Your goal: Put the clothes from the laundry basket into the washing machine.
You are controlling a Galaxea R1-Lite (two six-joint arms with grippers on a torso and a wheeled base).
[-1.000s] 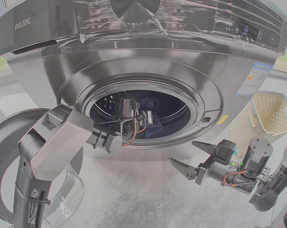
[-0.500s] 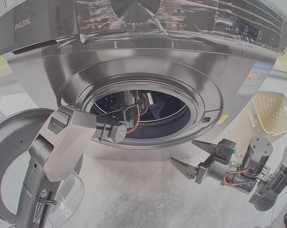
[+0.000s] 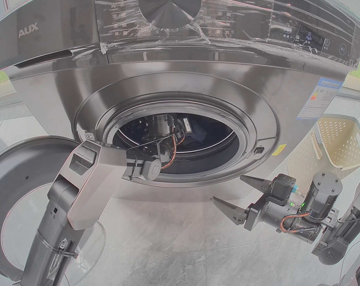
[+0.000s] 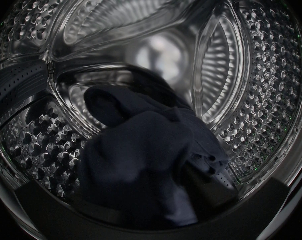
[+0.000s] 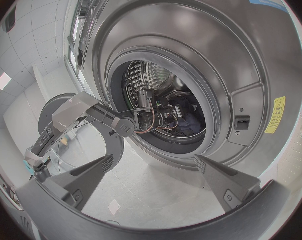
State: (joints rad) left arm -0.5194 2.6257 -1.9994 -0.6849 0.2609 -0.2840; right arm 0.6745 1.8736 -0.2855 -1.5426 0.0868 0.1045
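The washing machine (image 3: 267,112) stands in front of me with its round door opening uncovered. My left gripper (image 3: 192,128) is inside the drum, also seen from the right wrist as the left gripper (image 5: 181,114). It is shut on a dark blue garment (image 4: 141,150), which bunches up close in front of the left wrist camera and hides the fingers. The steel drum (image 4: 257,84) surrounds it. My right gripper (image 3: 227,188) hovers open and holding nothing, low at the right in front of the machine, above the floor.
The machine's door (image 3: 13,187) hangs swung open at the left, beside my left arm. A cream perforated laundry basket (image 3: 342,143) stands at the right of the machine. Grey tiled floor (image 3: 168,235) lies bare below the opening.
My left arm has pushed further into the drum, taking the dark garment from near the opening's lower lip deeper inside. The right arm has kept still.
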